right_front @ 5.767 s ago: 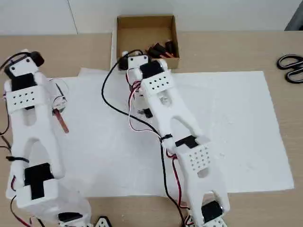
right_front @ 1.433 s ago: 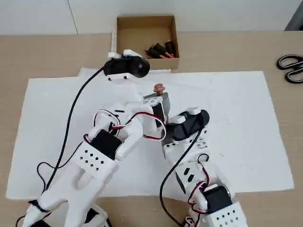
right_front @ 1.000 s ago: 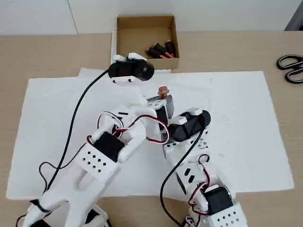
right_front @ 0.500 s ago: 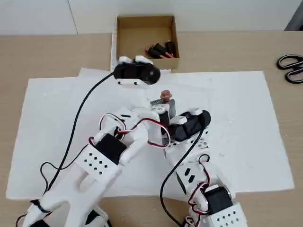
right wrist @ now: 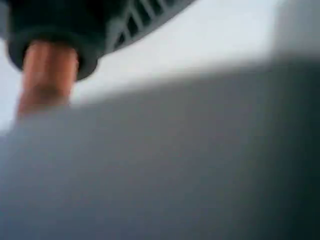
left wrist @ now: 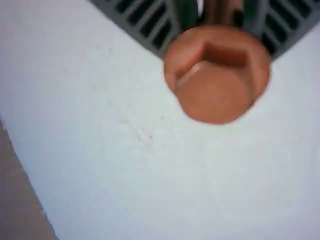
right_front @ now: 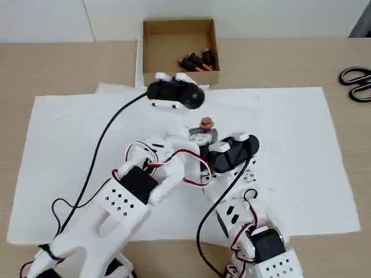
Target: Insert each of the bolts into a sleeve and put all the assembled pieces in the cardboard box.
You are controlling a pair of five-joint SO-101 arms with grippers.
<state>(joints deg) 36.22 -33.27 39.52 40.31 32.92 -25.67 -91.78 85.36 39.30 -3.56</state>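
The left gripper (left wrist: 216, 10) has its grey ribbed fingers (left wrist: 135, 17) clamped on a copper bolt (left wrist: 216, 75) with a flanged hex head. From the right wrist, the right gripper (right wrist: 80, 45) pinches a round black sleeve (right wrist: 50, 30) with the smooth shank running out of it. Beyond, the cardboard box (right_front: 162, 55) holds several black-and-copper pieces (right_front: 198, 61)

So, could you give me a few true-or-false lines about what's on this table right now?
The cardboard box already holds some pieces. True.
The scissors lie inside the box. False: they lie on the table, at the far right.
The bolt is copper-coloured. True.
The bolt lies loose on the white paper. False: it is held upright above it.
The bolt's shaft pokes out of a black sleeve. True.
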